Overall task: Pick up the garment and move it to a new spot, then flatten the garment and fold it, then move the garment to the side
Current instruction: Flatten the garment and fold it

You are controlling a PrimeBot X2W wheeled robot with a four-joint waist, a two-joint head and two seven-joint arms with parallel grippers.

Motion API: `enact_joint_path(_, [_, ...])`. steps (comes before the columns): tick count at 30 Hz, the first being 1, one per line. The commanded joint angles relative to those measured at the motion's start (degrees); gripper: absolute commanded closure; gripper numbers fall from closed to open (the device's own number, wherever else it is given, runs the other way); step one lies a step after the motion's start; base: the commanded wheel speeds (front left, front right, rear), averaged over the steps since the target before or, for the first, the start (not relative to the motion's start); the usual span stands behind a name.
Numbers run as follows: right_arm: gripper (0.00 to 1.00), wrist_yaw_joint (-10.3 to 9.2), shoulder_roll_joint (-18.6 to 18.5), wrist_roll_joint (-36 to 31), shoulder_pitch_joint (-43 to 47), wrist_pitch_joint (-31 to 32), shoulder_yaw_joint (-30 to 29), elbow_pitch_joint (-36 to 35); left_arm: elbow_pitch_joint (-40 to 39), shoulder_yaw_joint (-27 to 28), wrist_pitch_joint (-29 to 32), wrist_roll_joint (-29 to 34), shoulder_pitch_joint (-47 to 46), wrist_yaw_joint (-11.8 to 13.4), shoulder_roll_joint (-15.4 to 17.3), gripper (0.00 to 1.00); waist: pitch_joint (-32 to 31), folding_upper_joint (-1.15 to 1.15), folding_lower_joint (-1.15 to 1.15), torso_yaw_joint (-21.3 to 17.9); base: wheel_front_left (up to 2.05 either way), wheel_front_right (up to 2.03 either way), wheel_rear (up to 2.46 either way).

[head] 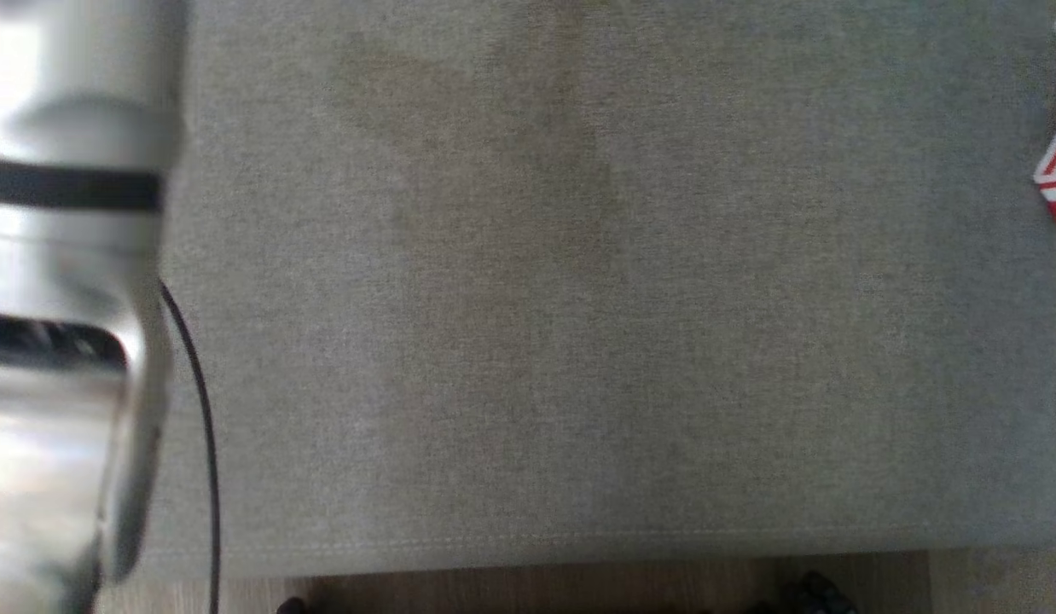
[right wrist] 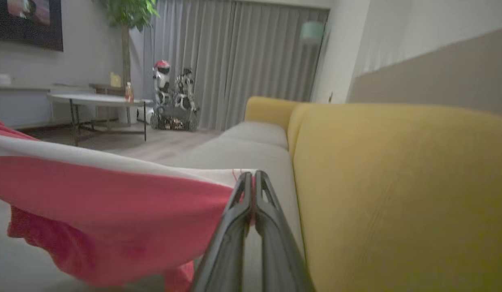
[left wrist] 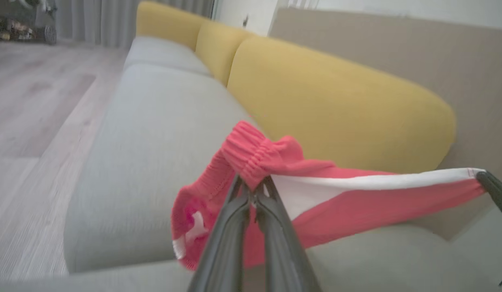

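L gripper (left wrist: 254, 187) & R gripper (right wrist: 253, 180) each pinch a garment (left wrist: 348, 200) edge, cloth stretched at 3 o'clock, sofa seat (head: 579, 341) spreading toward 9.

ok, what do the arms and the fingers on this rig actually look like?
The left gripper and right gripper each have two long, slim, dark grey fingers that taper to narrow tips, with slotted openings near the ends. The forearm at the head view's left is glossy silver-white and cylindrical, ringed by black bands. A thin black cable runs beside it. No markings are legible.
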Motion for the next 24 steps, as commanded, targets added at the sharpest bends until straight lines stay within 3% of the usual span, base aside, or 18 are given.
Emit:
enact_joint_path(1, [1.00,-0.04,0.80,0.49,0.73,-0.47,0.28,-1.25,-1.28,0.26,-0.53,0.32,-0.49,-0.33,2.09,1.00,0.03,0.00,-0.02,0.33,0.00,0.00,0.00])
enact_joint_path(9, [1.00,-0.04,-0.13,4.76,10.76,-0.51,8.54,6.19,7.26,-8.63,-2.06,1.41,12.69,-2.17,2.59,1.00,-2.66,0.00,-0.02,1.94,0.00,0.00,0.00])
enact_joint_path(15, [1.00,-0.04,-2.68,10.08,15.53,1.30,15.94,10.04,5.89,-16.37,-3.23,-1.70,20.38,-2.25,4.29,1.00,-6.37,0.00,-0.02,2.48,0.00,0.00,0.00])
enact_joint_path(24, [1.00,-0.04,-8.61,18.59,22.55,6.82,30.15,7.43,4.81,-25.09,-6.14,-3.28,26.14,-2.26,8.88,1.00,-12.25,0.00,-0.02,1.72,0.00,0.00,0.00])
